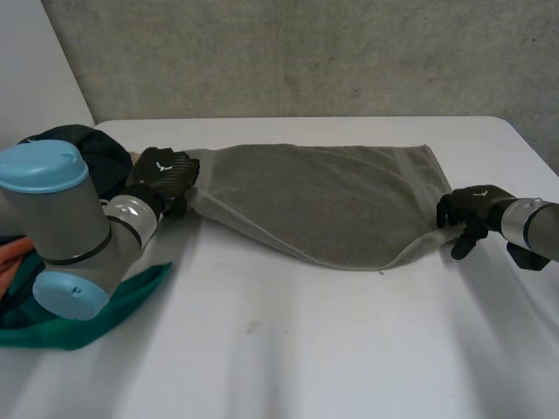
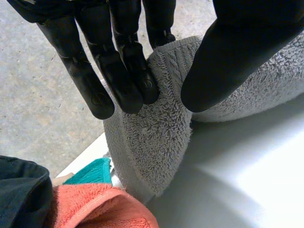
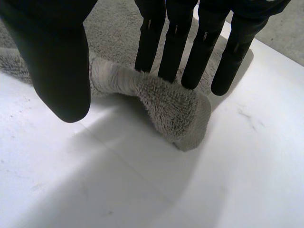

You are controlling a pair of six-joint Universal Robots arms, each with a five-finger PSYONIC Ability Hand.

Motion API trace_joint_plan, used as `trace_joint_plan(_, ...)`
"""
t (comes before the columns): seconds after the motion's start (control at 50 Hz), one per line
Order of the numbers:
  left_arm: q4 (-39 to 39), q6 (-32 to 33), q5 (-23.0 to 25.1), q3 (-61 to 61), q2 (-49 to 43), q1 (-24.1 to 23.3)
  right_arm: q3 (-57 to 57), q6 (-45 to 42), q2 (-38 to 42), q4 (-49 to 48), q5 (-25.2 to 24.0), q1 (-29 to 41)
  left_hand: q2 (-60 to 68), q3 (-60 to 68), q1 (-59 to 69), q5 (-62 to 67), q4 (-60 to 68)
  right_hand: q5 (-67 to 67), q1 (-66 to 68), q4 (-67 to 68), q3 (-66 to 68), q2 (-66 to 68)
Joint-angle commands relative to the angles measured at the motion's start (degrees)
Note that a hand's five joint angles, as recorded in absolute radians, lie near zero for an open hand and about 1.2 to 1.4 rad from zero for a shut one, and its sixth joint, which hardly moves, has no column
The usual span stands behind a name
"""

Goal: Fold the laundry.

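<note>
A grey towel [image 1: 323, 196] lies stretched across the white table [image 1: 288, 349] between my two hands. My left hand [image 1: 166, 179] is at the towel's left end. There its fingers [image 2: 118, 71] and thumb pinch a bunched corner of the towel [image 2: 152, 137], lifted a little off the table. My right hand [image 1: 467, 209] is at the towel's near right corner. Its straight fingers [image 3: 204, 42] stand just behind the curled-up corner [image 3: 175, 107], and the thumb [image 3: 57, 61] stays clear of the cloth.
A laundry pile sits at the table's left edge beside my left arm: a teal cloth [image 1: 105, 319], a dark garment [image 1: 92, 148] and an orange towel [image 2: 99, 206]. A concrete wall runs behind the table's far edge.
</note>
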Motion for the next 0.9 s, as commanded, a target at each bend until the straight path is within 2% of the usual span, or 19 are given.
trace_joint_plan(0.02, -2.52, 0.04, 0.68, -0.75, 0.11, 0.08, -1.58, -2.54, 2.07, -0.13, 0.95, 0.86, 11.34, 11.60, 13.27, 14.11, 11.08, 4.33, 1.81, 3.02, 3.00, 1.61)
trace_joint_plan(0.24, -4.72, -0.05, 1.03, -1.46, 0.46, 1.57, -2.81, -9.13, 4.54, -1.80, 4.20, 1.74, 11.34, 11.60, 13.27, 14.11, 11.08, 8.36, 5.84, 7.05, 7.03, 5.63)
trace_joint_plan(0.28, -4.98, -0.05, 1.12, -1.46, 0.63, 1.66, -2.81, -9.23, 4.28, -2.32, 4.38, 1.91, 11.34, 11.60, 13.27, 14.11, 11.08, 17.73, 15.21, 16.42, 16.40, 15.00)
trace_joint_plan(0.3, -5.42, 0.21, 1.21, -1.46, 0.89, 1.66, -2.81, -9.23, 3.84, -2.85, 4.55, 2.09, 11.34, 11.60, 13.27, 14.11, 11.08, 38.27, 35.75, 36.96, 36.94, 35.55)
trace_joint_plan(0.32, -5.77, 0.22, 1.30, -1.46, 1.07, 1.66, -2.73, -9.23, 3.49, -3.03, 4.56, 2.09, 11.34, 11.60, 13.27, 14.11, 11.08, 44.82, 42.31, 43.52, 43.49, 42.10)
trace_joint_plan(0.38, -8.75, 0.48, 1.65, -1.72, 2.38, 1.31, -1.15, -8.79, 0.42, -2.94, 4.47, 2.00, 11.34, 11.60, 13.27, 14.11, 11.08, 44.89, 42.38, 43.58, 43.56, 42.17)
trace_joint_plan(0.5, -21.22, 1.44, 2.35, -4.88, 7.39, -0.62, 7.02, -10.19, -8.46, -1.80, 3.06, -0.72, 11.34, 11.60, 13.27, 14.11, 11.08, 44.89, 42.38, 43.58, 43.56, 42.17)
trace_joint_plan(0.54, -27.38, 3.55, 2.18, -6.90, 9.50, -1.94, 10.53, -13.78, -11.62, -0.40, 3.06, -2.56, 11.34, 11.60, 13.27, 14.11, 11.08, 44.89, 42.38, 43.58, 43.56, 42.17)
trace_joint_plan(0.58, -31.59, 5.74, 1.83, -8.39, 10.73, -2.55, 13.26, -17.73, -13.65, 1.62, 3.59, -3.97, 11.34, 11.60, 13.27, 14.11, 11.08, 44.89, 42.38, 43.58, 43.56, 42.17)
trace_joint_plan(0.66, -43.53, 11.80, 0.86, -13.83, 13.81, -4.13, 20.98, -33.43, -17.95, 11.00, 6.30, -8.53, 11.34, 11.60, 13.27, 14.11, 11.08, 44.89, 42.38, 43.58, 43.56, 42.17)
trace_joint_plan(0.7, -46.11, 13.04, 0.86, -14.99, 14.25, -4.84, 22.75, -38.03, -19.01, 13.92, 6.67, -9.59, 11.34, 11.60, 13.27, 14.11, 11.08, 44.89, 42.38, 43.58, 43.56, 42.17)
trace_joint_plan(0.74, -46.03, 13.83, 1.47, -14.99, 14.26, -5.80, 24.07, -40.77, -19.45, 15.77, 6.41, -9.95, 11.34, 11.60, 13.27, 14.11, 11.08, 44.89, 42.38, 43.58, 43.56, 42.17)
trace_joint_plan(0.78, -44.37, 13.84, 1.56, -14.03, 13.99, -6.07, 23.73, -39.73, -19.37, 14.55, 5.70, -9.43, 11.34, 11.60, 13.27, 14.11, 11.08, 44.89, 42.38, 43.58, 43.56, 42.17)
trace_joint_plan(0.9, -33.93, 13.57, -0.89, -5.61, 9.09, -5.81, 18.56, -28.50, -16.21, 5.61, 4.20, -6.97, 11.34, 11.60, 13.27, 14.11, 11.08, 44.89, 42.38, 43.58, 43.56, 42.17)
